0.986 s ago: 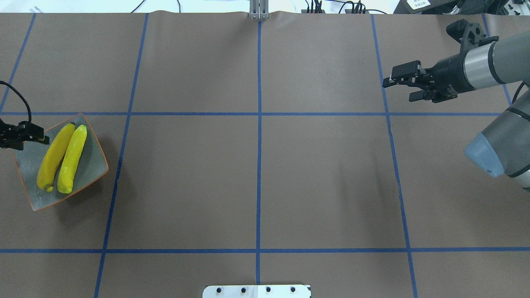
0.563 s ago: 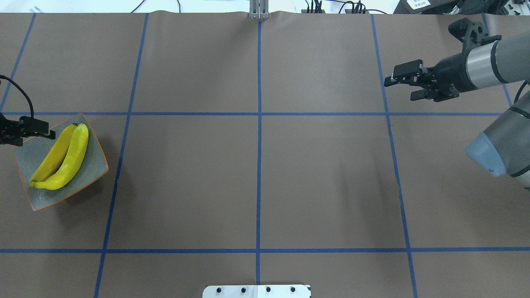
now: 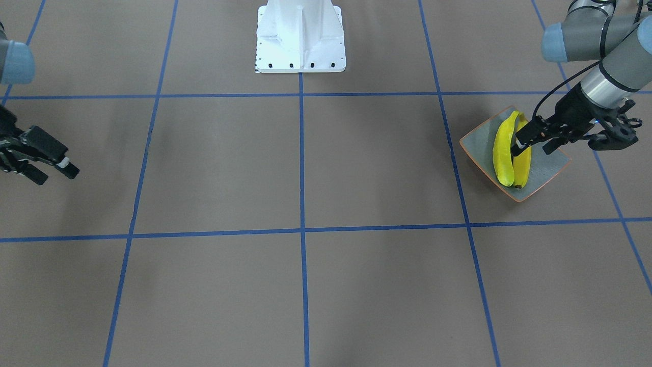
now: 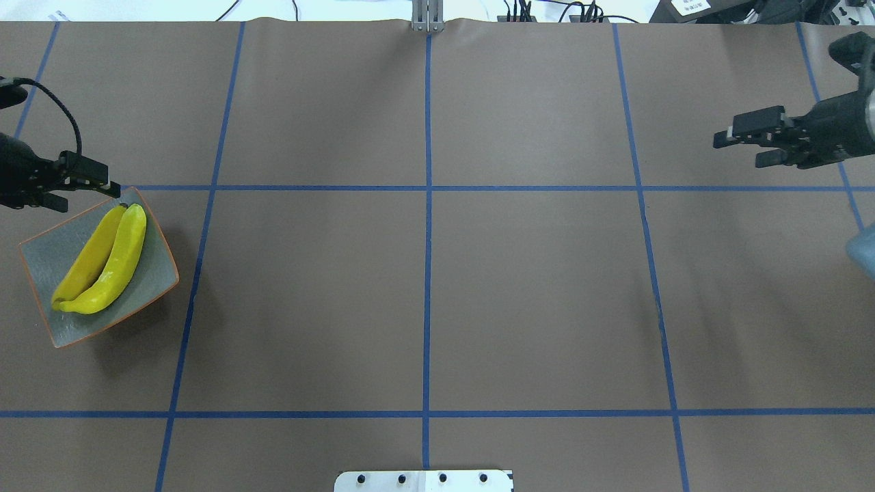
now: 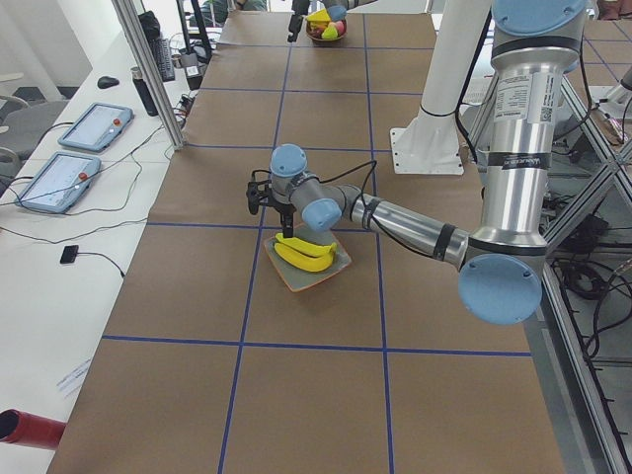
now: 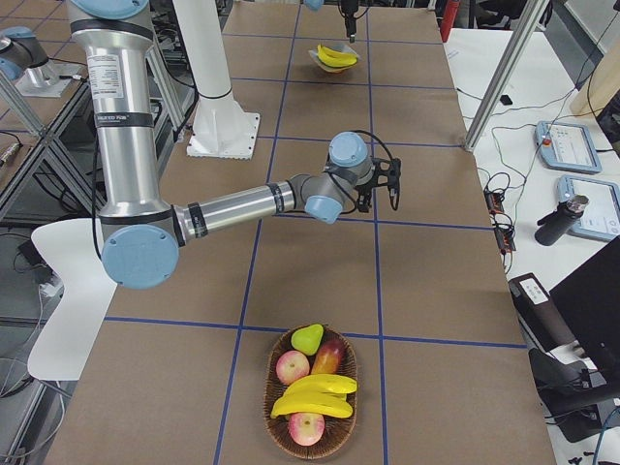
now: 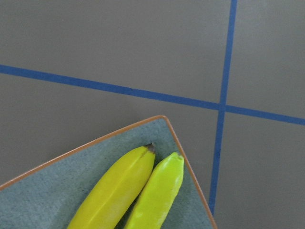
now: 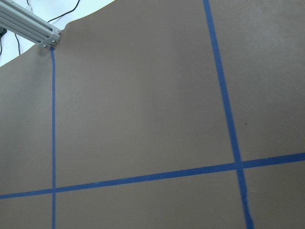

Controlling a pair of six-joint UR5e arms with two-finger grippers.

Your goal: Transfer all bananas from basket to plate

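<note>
Lying side by side, touching, two bananas (image 4: 119, 249) sit on the plate (image 4: 48, 256) at L end of table (image 4: 533, 294). L claw (image 4: 92, 197) hangs spread & empty above plate's far corner, by their tips. R claw (image 4: 738, 152) spread, empty, well apart. Basket (image 6: 334, 441) at R end holds two more bananas (image 6: 315, 395) w/ apples (image 6: 291, 368) & pear (image 6: 308, 339) packed alongside.

Every feed I watch is bright and evenly lit from above, in sharp focus. On the overhead feed the plate (image 4: 41, 258) throws a soft shadow toward 5 o'clock, and a faint smear darkens the surface (image 4: 533, 123) near 4 o'clock. The strip at 12 o'clock blows out white.
</note>
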